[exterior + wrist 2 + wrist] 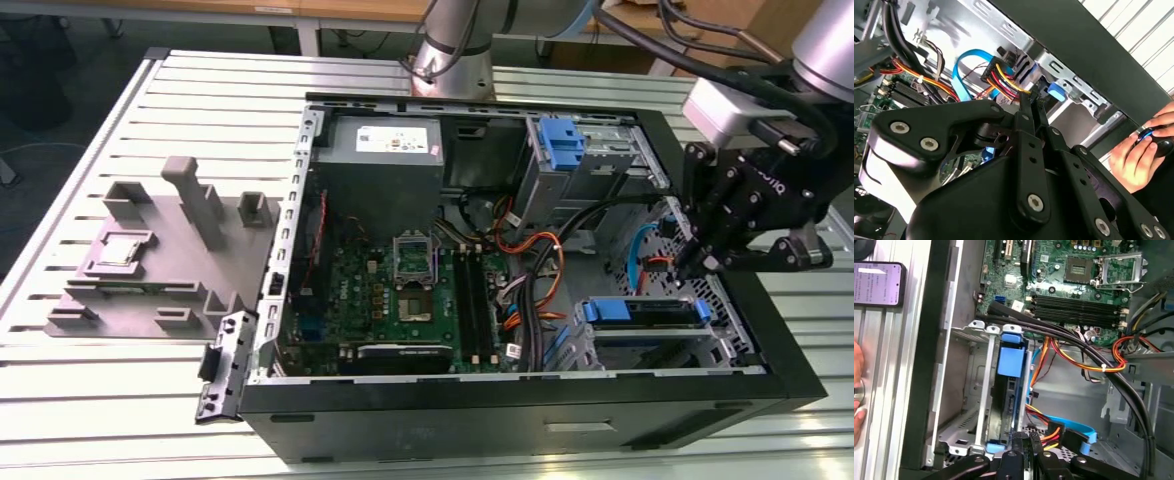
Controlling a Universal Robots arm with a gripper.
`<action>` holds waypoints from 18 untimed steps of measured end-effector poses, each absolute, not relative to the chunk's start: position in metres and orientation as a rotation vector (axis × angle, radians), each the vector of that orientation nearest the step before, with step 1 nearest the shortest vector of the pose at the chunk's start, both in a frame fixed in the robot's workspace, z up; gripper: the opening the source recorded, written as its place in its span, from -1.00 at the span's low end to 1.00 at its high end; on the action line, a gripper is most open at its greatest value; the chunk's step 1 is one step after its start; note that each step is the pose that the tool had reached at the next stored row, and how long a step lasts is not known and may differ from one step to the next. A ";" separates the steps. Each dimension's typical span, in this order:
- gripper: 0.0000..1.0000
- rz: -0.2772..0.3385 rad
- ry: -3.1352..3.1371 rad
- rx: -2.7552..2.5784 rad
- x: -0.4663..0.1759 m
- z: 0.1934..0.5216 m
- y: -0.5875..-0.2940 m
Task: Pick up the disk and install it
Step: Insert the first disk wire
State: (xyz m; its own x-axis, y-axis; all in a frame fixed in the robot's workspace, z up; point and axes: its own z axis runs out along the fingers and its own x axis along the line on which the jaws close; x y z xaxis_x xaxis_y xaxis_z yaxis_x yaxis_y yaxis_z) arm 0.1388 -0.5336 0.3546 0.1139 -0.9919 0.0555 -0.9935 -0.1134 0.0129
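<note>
Exterior view: jaws (705, 262) narrow, holding a cable, hanging inside the case (787, 330); the disk (641, 313) sits in its bay just below them, long axis crosswise to the fingers.

Exterior view high above, angled down on the open black computer case (534, 420), both wrist views close inside it, sharing its orange-and-yellow cable bundle (1004, 82) (1089, 365).
</note>
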 end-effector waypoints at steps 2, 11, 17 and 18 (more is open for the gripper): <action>-0.65 0.050 -2.065 2.306 0.138 0.354 -0.537; -0.65 0.049 -2.128 2.245 0.136 0.345 -0.539; -0.65 0.047 -2.175 2.200 0.133 0.343 -0.540; -0.65 0.047 -2.175 2.199 0.131 0.343 -0.540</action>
